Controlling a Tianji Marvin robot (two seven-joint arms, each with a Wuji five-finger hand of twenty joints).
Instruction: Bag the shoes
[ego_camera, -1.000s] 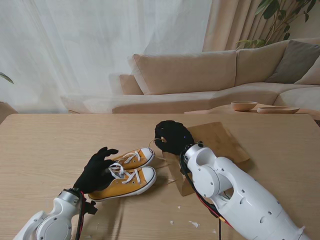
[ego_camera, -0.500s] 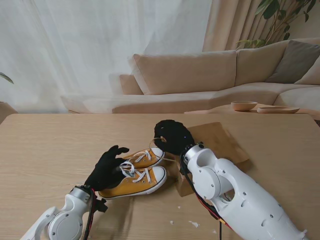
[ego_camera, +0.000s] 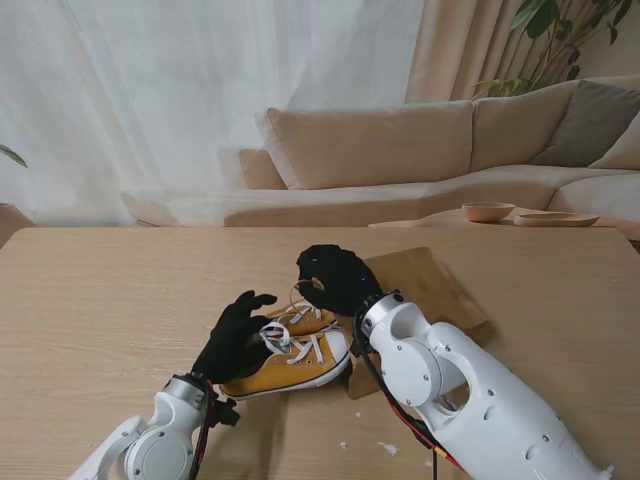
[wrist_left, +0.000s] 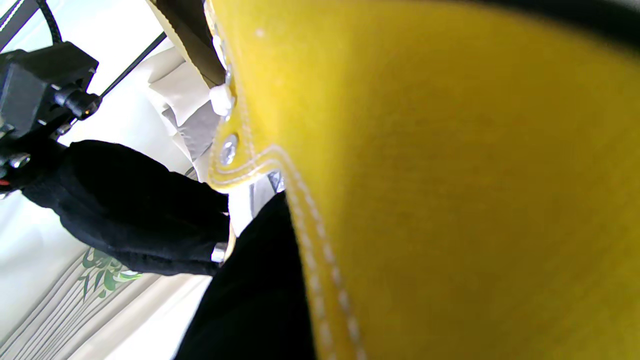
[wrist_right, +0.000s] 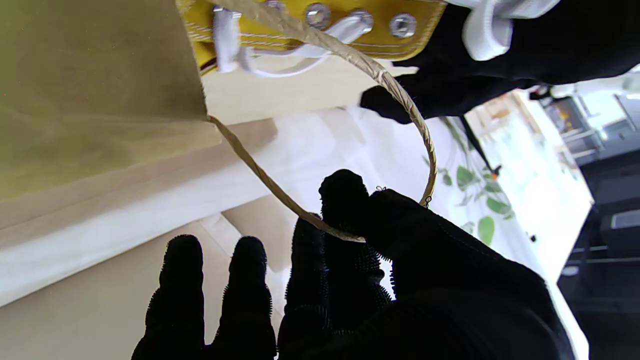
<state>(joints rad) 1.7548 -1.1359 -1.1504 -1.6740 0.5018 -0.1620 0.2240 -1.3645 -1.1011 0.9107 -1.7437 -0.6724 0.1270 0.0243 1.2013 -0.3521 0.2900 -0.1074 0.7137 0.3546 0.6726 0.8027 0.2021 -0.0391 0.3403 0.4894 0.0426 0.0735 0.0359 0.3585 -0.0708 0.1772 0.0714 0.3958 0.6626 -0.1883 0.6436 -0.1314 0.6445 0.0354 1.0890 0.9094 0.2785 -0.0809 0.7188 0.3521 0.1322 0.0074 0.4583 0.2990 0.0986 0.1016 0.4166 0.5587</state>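
— Where are the yellow canvas sneakers with white laces?

— Nearest us, clasped by the black-gloved left hand, toes at the flat brown paper bag.

— And past them?

— The black-gloved right hand pinches the bag's twisted paper handle. No readable labels.

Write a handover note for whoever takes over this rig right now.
Left hand: spread wide around the shoes, holding the yellow pair together from the heel side.
Right hand: shut on the handle of the bag, pinched between thumb and fingers.
The bag lies on its side on the table, mouth toward the shoes, whose toes are at the opening.
Done: both grasps.
Left: slide the shoes fully inside, then release.
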